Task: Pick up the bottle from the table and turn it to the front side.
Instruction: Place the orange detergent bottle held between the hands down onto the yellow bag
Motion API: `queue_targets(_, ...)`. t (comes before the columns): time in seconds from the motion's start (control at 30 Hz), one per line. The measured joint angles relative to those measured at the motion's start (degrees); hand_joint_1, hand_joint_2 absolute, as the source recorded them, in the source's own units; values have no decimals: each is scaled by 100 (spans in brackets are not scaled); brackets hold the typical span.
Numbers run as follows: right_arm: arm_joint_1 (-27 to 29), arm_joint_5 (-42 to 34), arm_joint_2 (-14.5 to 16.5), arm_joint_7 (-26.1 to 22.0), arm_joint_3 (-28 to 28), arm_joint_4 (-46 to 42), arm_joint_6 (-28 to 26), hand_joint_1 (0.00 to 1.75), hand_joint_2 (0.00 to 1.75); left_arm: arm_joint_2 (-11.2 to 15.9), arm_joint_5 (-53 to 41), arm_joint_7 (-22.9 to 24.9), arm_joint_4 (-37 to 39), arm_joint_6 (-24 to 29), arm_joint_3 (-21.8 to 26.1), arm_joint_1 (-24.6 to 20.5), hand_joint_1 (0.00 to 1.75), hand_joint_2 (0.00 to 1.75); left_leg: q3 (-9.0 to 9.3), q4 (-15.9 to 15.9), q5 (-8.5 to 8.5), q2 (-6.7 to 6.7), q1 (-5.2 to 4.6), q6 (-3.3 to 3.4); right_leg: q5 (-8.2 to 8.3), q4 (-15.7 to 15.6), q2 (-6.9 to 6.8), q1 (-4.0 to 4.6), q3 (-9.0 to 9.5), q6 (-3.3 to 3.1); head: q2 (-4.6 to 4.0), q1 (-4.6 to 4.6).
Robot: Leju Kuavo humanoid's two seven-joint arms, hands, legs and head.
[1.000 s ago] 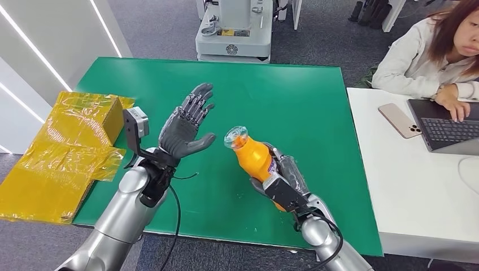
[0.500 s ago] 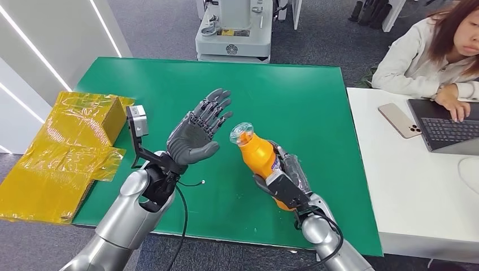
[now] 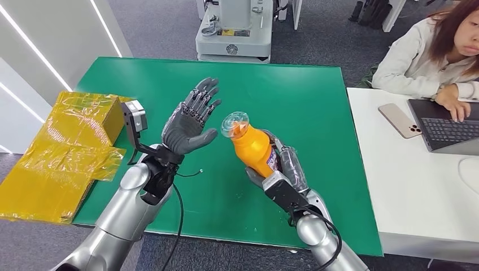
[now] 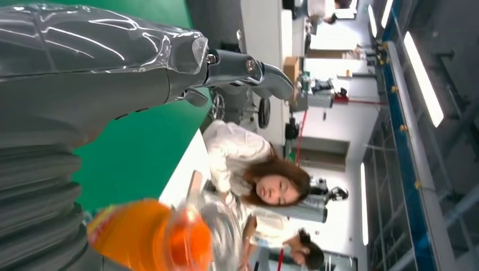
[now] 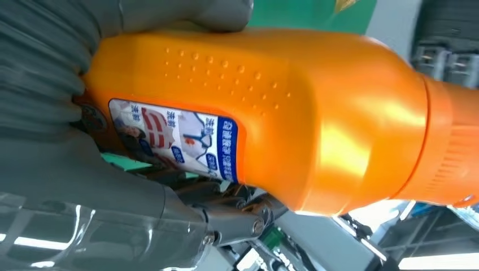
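An orange bottle with a clear cap is lifted above the green table, tilted with its cap toward my left hand. My right hand grips its lower body. The right wrist view shows the bottle close up with a small picture label on its side, fingers wrapped around it. My left hand is raised beside the cap, palm facing the bottle, fingers spread, holding nothing. In the left wrist view the bottle appears blurred beyond my left hand.
A yellow wrapped box lies at the table's left edge. A person sits at a white desk on the right with a laptop and a phone. A grey machine stands beyond the table.
My right hand has lifted the bottle slightly. My left hand swung right toward the bottle, then drew back a little and up.
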Motion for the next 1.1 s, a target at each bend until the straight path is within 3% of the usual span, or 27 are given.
queue_targets(0.27,-172,21,43,75,36,-141,47,173,175,-48,43,12,552,-116,121,-173,0,175,-1,1,0,1,-1,0,1,0,1,0,0,0,0,-1)
queue_targets(0.7,-745,-236,181,168,-106,537,89,175,175,-203,150,146,587,-407,37,-194,0,175,0,2,0,0,-1,0,1,0,1,-1,0,0,0,-1)
queue_targets(1.1,-822,-261,303,-35,-439,911,-9,175,175,-430,197,233,658,-494,-99,-430,0,175,-1,3,0,0,-1,0,1,-1,1,-1,-1,0,1,-1)
